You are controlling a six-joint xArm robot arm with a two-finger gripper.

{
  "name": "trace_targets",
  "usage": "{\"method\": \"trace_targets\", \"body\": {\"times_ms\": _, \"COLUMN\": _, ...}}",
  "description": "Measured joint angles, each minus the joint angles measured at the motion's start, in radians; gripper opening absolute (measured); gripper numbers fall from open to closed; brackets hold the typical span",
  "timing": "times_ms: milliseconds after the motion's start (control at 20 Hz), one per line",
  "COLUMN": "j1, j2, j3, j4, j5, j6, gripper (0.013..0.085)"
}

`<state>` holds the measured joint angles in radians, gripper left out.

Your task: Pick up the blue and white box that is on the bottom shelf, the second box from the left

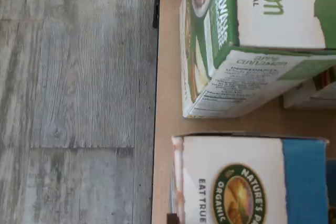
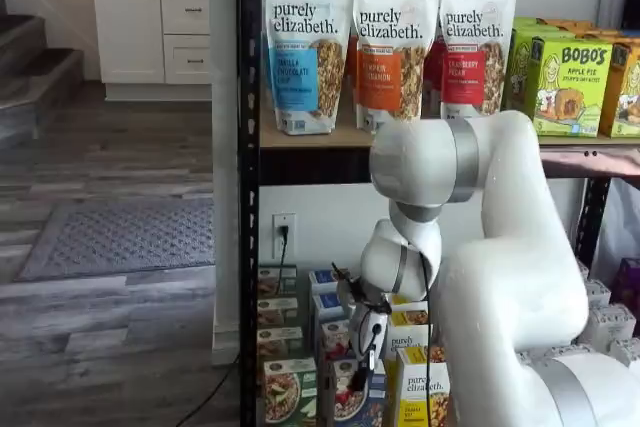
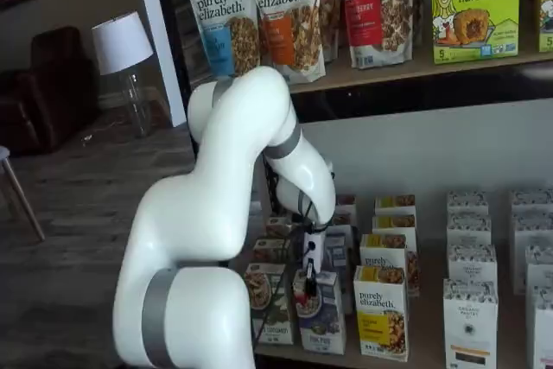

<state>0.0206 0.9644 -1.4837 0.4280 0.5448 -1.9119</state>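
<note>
Gripper hangs just over the front row of the bottom shelf, its black fingers pointing down at the top of the blue and white box. In a shelf view the fingers sit right at that box's top edge, but they are small and partly hidden by the white wrist, so whether they are apart, closed or clamped on the box cannot be told.

At the shelf's front left corner stands the green box, also seen in a shelf view. Just right of it, at the front edge, stands the blue and white box, upright, its front showing a bowl of granola over a dark blue band. Right of that stands the yellow box, marked "purely elizabeth". More rows of small boxes run back behind these three.

The wrist view shows the green box on the tan shelf board beside the grey wood floor. Beside it, with a gap between, is the blue and white box's top, bearing a round "Nature's Path Organic" logo.
</note>
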Motion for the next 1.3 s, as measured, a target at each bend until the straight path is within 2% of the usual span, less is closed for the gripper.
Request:
{"method": "trace_targets", "body": {"times_ms": 50, "j1": 0.000, "j2": 0.000, "j3": 0.000, "j4": 0.001, "j5": 0.000, "j6": -0.001, "gripper": 0.0490}}
{"method": "trace_targets", "body": {"times_ms": 200, "j1": -0.001, "j2": -0.001, "j3": -0.001, "j4": 0.003, "j5": 0.004, "j6": -0.003, "gripper": 0.0410}}
{"method": "trace_targets", "body": {"times_ms": 450, "j1": 0.001, "j2": -0.004, "j3": 0.006, "j4": -0.006, "j5": -0.014, "j6": 0.006, "gripper": 0.0410}}
{"method": "trace_targets", "body": {"times_ms": 950, "j1": 0.007, "j2": -0.031, "j3": 0.043, "j4": 0.042, "j5": -0.032, "j6": -0.032, "gripper": 0.0410}}
{"method": "trace_targets", "body": {"times_ms": 1300, "j1": 0.010, "j2": -0.073, "j3": 0.101, "j4": 0.049, "j5": -0.044, "j6": -0.039, "gripper": 0.0410}}
